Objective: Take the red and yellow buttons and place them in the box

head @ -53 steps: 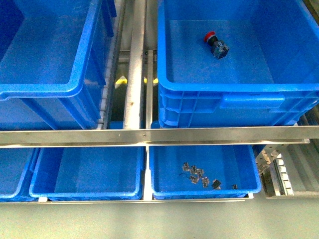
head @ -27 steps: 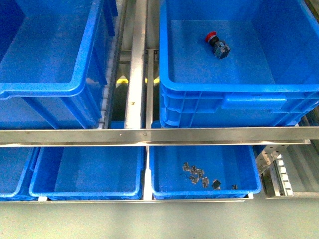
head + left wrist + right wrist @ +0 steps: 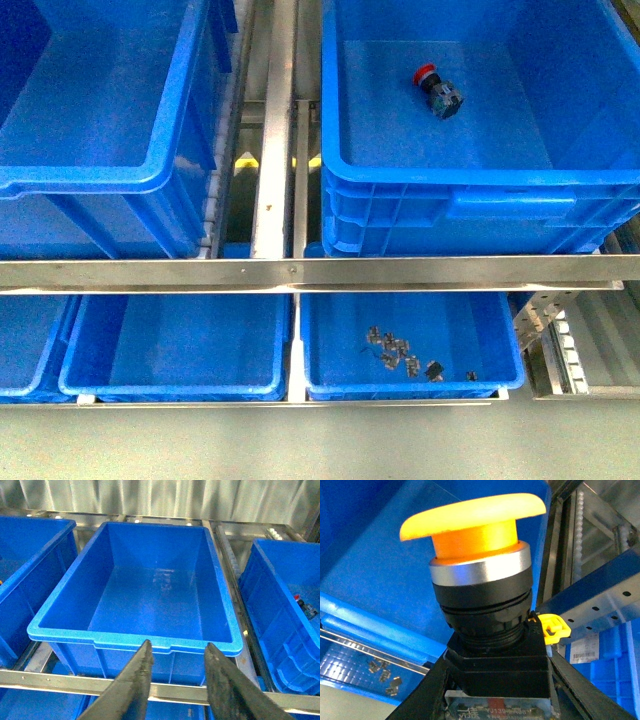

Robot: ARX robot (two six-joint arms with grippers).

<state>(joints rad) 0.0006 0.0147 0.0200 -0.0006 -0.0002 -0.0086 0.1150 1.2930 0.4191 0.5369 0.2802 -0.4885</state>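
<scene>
Small metal clips [image 3: 390, 348] in shallow tray [image 3: 500, 384]

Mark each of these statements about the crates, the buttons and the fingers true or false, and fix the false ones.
1. A red button lies inside the deep blue crate on the right. True.
2. The right gripper is empty. False: its fingers hold a yellow button by its black body.
3. The left gripper is open with nothing between its fingers. True.
4. The crate in front of the left gripper holds a green button. False: no button shows in it.
5. Small metal parts lie in the lower right tray. True.
</scene>
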